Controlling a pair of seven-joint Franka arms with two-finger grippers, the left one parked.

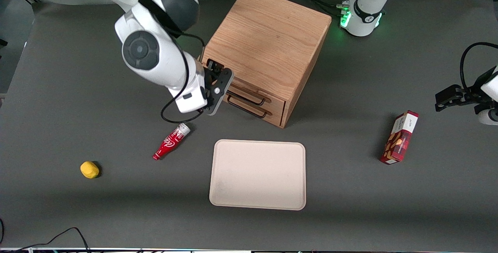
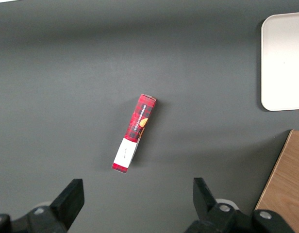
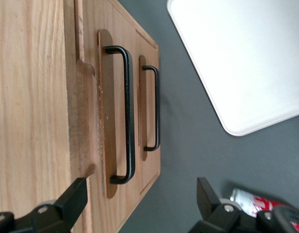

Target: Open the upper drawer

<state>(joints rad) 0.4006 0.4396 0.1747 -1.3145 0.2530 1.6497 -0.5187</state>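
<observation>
Just beside the cabinet (image 1: 268, 46) front, gripper (image 3: 140, 204) hangs w/ fingers spread, grasping nothing. Upper drawer (image 3: 107, 121) shut; centre jaws on its handle (image 3: 127, 114), clamp, pull straight out.

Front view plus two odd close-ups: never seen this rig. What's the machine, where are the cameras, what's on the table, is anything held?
It is a white robot arm with a gripper that ends in two fingers. One camera looks down on the table from the front; the two close-ups come from cameras on each arm's wrist. The gripper hangs in front of the wooden cabinet, fingers open, holding nothing, facing the upper drawer and its black wire handle; the lower drawer sits beneath. On the grey table lie a tray, a small red bottle, a yellow lump and a red box.
</observation>
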